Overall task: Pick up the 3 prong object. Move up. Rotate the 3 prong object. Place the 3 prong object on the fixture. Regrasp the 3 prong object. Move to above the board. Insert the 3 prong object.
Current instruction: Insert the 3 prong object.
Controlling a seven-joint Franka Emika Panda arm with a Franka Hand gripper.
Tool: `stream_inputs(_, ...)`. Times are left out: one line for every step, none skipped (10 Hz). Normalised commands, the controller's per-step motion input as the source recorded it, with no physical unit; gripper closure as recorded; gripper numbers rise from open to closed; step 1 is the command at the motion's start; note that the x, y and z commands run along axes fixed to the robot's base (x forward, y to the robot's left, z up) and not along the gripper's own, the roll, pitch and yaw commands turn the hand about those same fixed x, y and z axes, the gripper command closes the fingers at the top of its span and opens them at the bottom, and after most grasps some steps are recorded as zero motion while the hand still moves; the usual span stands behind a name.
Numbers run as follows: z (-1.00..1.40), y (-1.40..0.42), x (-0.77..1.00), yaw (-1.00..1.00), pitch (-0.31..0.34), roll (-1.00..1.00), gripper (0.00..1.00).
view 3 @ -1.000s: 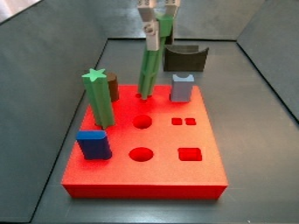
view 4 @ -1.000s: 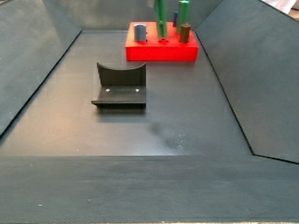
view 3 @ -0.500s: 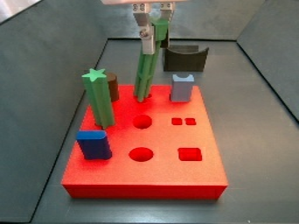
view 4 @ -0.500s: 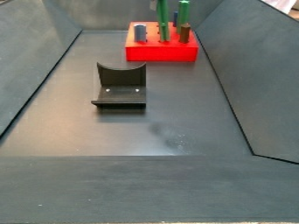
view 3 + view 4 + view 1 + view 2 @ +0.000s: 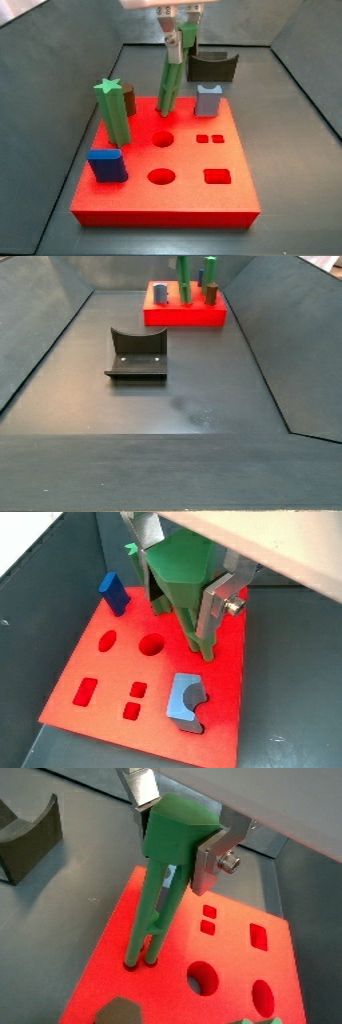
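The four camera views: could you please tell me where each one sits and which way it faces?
Wrist view: above the board, looking down; end effector around the 3 prong object.
Wrist view: opposite side, showing the fixture and silver fingers.
Side view: beyond the board's near edge, facing the fixture; end effector at top.
Side view: far end, fixture nearest, board behind; only a gripper fingertip discernible at the top edge.
All share the board.
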Motion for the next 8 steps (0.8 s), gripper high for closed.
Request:
stream_inputs(-0.43,-0.16,-0.35,0.27,-0.149,0.14,1.0)
stream_inputs(-0.46,-0.21,-0.48,0.26,-0.197,0.15,1.0)
stream_inputs(-0.42,-0.24,-0.49,0.24,-0.196,0.15,1.0)
stream_inputs(-0.38,-0.21,-0.44,0.21,-0.093,0.14,1.0)
stream_inputs(-0.39,-0.29,-0.34,0.23,-0.007,0.22,1.0)
stream_inputs(-0.38,-0.15,-0.06,0.18,0.0,0.21,1.0)
stream_inputs(-0.1,-0.14,0.0,0.0,-0.036,0.11,1.0)
stream_inputs(0.0,0.0,0.0,0.0,0.0,0.0,1.0)
